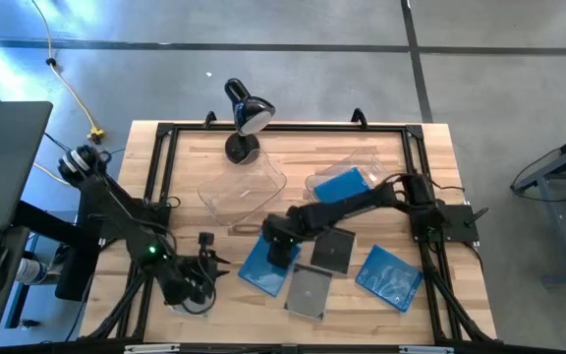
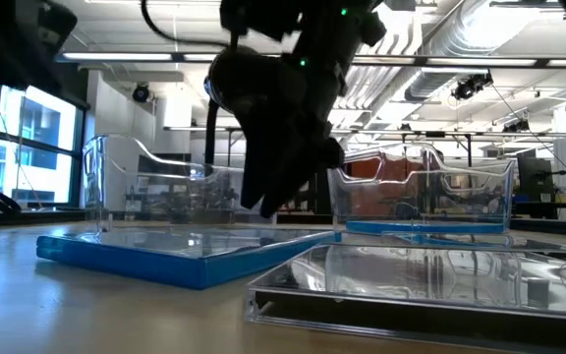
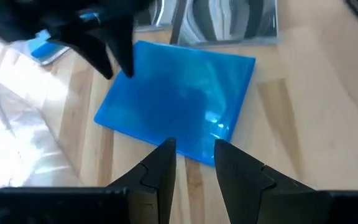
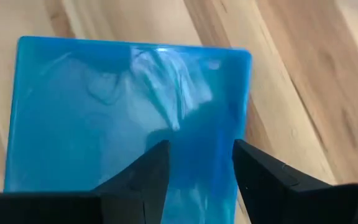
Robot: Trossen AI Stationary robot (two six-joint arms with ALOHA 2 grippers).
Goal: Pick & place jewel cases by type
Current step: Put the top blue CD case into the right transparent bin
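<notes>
A bright blue jewel case [image 1: 261, 267] lies flat on the wooden table, near the middle of its front half. My right gripper [image 4: 201, 165] hangs open just above it, fingers pointing down over its blue face [image 4: 123, 112]; in the low view the right gripper [image 2: 268, 202] stands a little clear of the case [image 2: 165, 251]. My left gripper [image 3: 194, 158] is open to the case's left, aimed slantwise down at its nearest edge [image 3: 191, 149], with nothing between its fingers. Two dark jewel cases [image 1: 332, 251] [image 1: 308, 292] and another blue one [image 1: 391, 275] lie to the right.
Two clear bins stand behind the cases: one [image 1: 244, 187] at centre, one [image 1: 362, 162] to its right holding a blue case [image 1: 340, 185]. A black desk lamp [image 1: 244, 118] stands at the far edge. A black frame [image 1: 160, 157] rims the table.
</notes>
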